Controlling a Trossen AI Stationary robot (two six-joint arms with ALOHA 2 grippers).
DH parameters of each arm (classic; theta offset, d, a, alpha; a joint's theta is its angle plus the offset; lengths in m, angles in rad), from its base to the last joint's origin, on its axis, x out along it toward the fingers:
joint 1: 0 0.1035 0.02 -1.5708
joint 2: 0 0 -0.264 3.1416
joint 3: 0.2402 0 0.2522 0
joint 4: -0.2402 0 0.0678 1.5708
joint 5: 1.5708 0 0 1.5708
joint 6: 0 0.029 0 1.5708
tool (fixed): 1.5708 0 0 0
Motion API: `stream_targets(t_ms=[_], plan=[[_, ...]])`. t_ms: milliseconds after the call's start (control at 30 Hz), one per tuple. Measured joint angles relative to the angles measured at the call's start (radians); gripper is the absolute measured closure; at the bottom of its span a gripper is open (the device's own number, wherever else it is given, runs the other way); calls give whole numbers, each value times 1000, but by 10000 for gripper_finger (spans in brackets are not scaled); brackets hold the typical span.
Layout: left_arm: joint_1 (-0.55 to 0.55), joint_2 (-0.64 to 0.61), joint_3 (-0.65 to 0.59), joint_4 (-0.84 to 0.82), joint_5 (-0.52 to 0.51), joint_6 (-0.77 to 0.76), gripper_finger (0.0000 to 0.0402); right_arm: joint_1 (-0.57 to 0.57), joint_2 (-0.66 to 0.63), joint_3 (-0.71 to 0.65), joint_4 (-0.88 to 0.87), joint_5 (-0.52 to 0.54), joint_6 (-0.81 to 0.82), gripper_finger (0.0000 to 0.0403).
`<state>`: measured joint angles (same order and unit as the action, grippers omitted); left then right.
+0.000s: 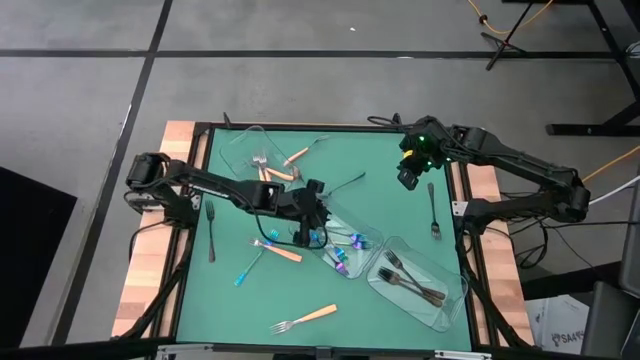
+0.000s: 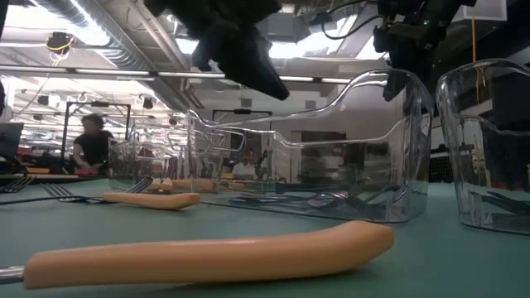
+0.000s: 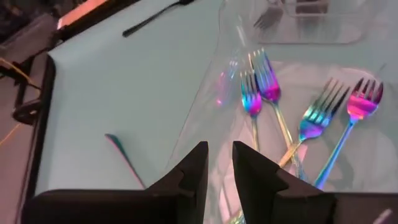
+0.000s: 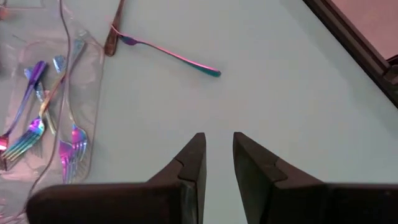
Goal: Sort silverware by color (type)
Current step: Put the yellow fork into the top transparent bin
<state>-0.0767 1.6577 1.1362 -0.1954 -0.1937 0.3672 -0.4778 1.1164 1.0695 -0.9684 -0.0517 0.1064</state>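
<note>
Left gripper, fingers slightly apart and empty, hovers at the middle tray holding iridescent forks. Loose forks scatter the mat: light, stiff, slick; pinch mid-handle. Right gripper, likewise slightly apart, waits.

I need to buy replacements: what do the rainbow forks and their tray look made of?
The iridescent forks look like polished metal with a blue-purple coating, shiny and mirror-like. Their tray looks like clear, glossy plastic, since the green mat shows through it.
</note>
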Motion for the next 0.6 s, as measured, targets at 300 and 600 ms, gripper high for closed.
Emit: stream_targets(t_ms=[300,600], plan=[[-18,-134,0,-239,3,-109,333,0,0,0,0,-1,0,333],[-64,-214,0,-509,118,-311,333,0,0,0,0,0,0,333]])
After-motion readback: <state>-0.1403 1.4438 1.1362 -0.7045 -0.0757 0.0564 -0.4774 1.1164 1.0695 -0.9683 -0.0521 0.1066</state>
